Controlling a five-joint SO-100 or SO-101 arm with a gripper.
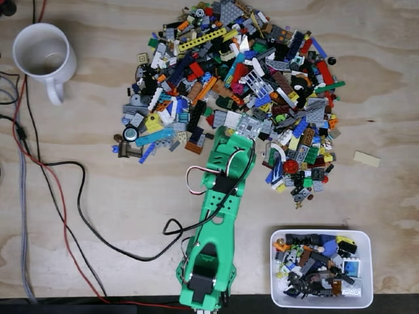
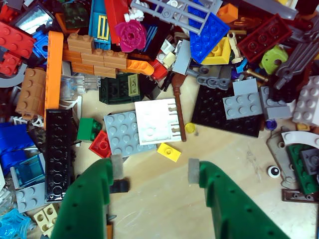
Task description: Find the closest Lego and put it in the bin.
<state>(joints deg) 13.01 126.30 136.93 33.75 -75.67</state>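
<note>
Nearest the wrist camera is the claw, its two green fingers rising from the bottom edge, part open with nothing between the grey pads but bare wood.

From largest to smallest: the plywood worktop carries a broad Lego heap across the upper middle of the fixed view, with the green arm reaching up from the bottom edge so that its tip sits at the heap's lower rim. The white bin, already holding a clutter of pieces, stands at the lower right, to the right of the arm's base and well apart from the tip. A white mug stands at the upper left.

In the wrist view the pieces closest to the claw lie just ahead of the fingertips: a grey plate touching a white flat piece, and, smaller, a yellow brick. By my reading the yellow brick is the nearest loose Lego. It lies just beyond the gap, roughly centred between the pads, and its long axis runs slantwise, left end higher. A short advance and descent should bring the pads to either side of it, though the grey plate just beside it could be caught by the left pad.
</note>
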